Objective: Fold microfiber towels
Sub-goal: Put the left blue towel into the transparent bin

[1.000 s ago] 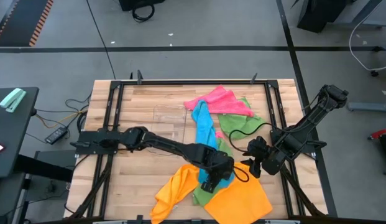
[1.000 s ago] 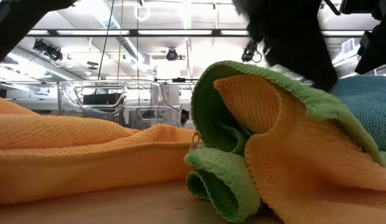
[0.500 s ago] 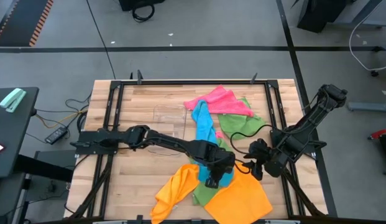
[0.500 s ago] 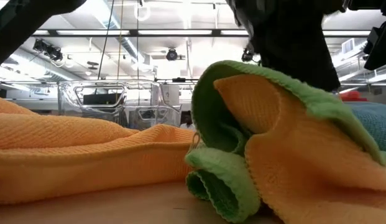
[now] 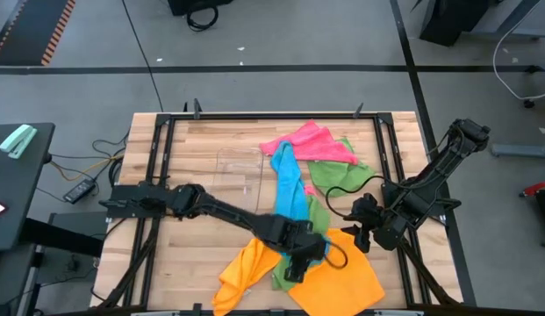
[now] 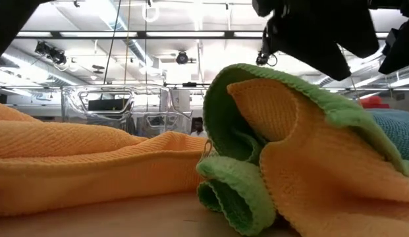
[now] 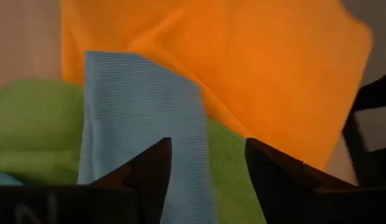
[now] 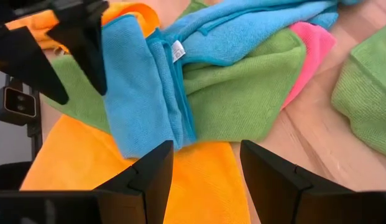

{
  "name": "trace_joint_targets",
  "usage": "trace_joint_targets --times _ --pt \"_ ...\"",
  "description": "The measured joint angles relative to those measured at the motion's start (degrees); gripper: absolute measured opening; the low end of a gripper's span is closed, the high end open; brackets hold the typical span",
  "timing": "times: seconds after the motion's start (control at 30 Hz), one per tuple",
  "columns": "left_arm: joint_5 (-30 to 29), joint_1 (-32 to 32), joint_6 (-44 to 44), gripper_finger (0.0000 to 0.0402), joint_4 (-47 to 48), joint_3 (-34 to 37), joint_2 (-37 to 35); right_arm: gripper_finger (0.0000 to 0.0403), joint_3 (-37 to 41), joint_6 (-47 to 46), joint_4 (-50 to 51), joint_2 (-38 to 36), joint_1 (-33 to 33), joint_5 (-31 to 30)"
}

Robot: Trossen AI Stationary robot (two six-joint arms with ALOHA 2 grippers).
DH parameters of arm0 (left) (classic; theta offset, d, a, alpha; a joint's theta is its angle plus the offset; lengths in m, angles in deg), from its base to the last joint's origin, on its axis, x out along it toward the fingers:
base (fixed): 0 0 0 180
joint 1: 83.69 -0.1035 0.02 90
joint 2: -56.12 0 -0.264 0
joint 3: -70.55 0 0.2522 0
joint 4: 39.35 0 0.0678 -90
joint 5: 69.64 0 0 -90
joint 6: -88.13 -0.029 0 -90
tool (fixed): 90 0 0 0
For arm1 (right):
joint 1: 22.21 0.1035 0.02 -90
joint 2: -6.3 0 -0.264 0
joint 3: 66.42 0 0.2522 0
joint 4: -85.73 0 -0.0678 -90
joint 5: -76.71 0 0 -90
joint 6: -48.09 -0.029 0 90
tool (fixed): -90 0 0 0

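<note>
Wooden slats of the table carry a jumble of microfiber towels, and the left gripper hovers right over the thick of it. Its fingers stand apart with the blue towel running between them; whether they have pinched it I can't tell. Right gripper waits just beside the pile, on the side away from the left arm's base, fingers also spread and holding nothing.

Here's the worry: the blue towel lies tangled across the green towel, so a lift could drag the green one along, or bring up two layers instead of one edge. A shallow pinch on that soft cloth could also slip.

The heap itself: pink towel at the far end, blue snaking through the middle, green bunched under it, orange towel spread at the near edge, its corner curled over in a green-lined roll.
</note>
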Motion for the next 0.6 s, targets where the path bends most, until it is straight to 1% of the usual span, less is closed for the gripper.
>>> trace_joint_targets --times 0.1,0.27,0.37,0.43,0.5,0.57,0.6 --pt "-5.07 1.91 -2.38 0.0239 -0.05 0.00 0.00 0.0196 0.00 1.10 0.00 0.00 0.00 -1.19" --pt "-11.82 3.67 -2.84 0.0273 -0.38 0.04 1.13 0.0196 -0.01 0.98 0.00 0.00 -0.28 -3.66" --pt "-14.14 4.54 -5.26 0.0297 -0.22 0.09 1.81 0.0196 0.00 0.66 0.00 0.00 -0.26 -3.87" --pt "-15.52 4.88 -6.19 0.0313 -1.76 -0.03 2.61 0.0196 0.01 0.62 0.00 0.00 -0.26 -3.89" --pt "-17.92 5.40 -7.62 0.0327 -0.39 0.04 3.24 0.0196 0.01 -0.04 0.00 0.00 -0.26 -3.89" --pt "-21.36 5.72 -9.07 0.0337 -1.15 0.01 4.35 0.0196 0.01 -0.66 -0.06 0.02 -0.26 -3.89" --pt "-23.09 5.94 -9.98 0.0340 0.10 0.11 4.59 0.0196 0.01 -0.79 -0.14 0.02 -0.26 -3.89"
